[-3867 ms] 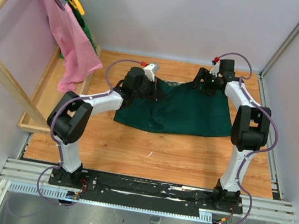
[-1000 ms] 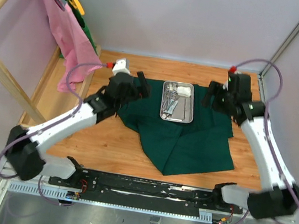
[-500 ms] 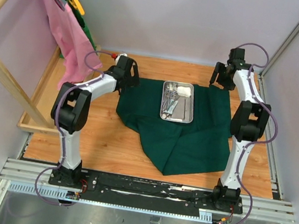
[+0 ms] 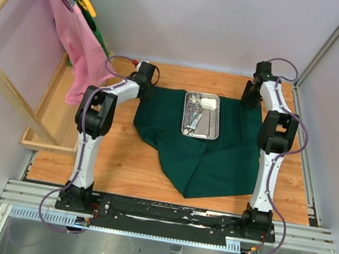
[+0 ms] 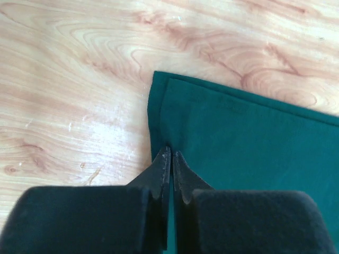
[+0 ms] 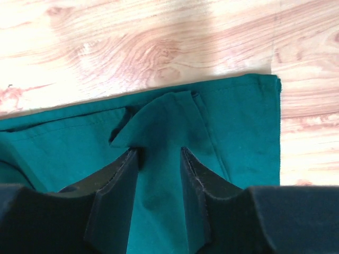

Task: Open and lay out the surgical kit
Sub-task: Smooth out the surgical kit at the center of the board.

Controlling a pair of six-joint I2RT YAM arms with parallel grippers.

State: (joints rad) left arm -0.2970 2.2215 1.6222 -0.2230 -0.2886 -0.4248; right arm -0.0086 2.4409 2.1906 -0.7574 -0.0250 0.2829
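Pale lavender walls close in a wooden table; a pink cloth hangs off a rail at far left, well apart from the work. Dark green cloth wrap lies mid-table, mostly unfolded: far edge runs fairly straight, near side bunches into a creased point toward the arm bases. Rectangular shiny steel tray sits uncovered on the wrap's far half, roughly centred between the two arms. Both arms reach to the far corners of the wrap. Left gripper is at the far-left corner, jaws drawn together to a hairline slit right on the doubled hem, seemingly pinching it. Right gripper is at the far-right corner, jaws apart, straddling a small raised flap of cloth but not clamped on it. Thin steel forceps lie lengthwise in the tray; white gauze wad at its far end. Step in hand, by my reading: take both far corners and spread the wrap flat. To do it well, the right side should bite the flap fully before any pull, then both corners should go outward together, low and even, so the tray does not slide or tip. Uneven tension would skew the cloth; near creases need smoothing afterward.
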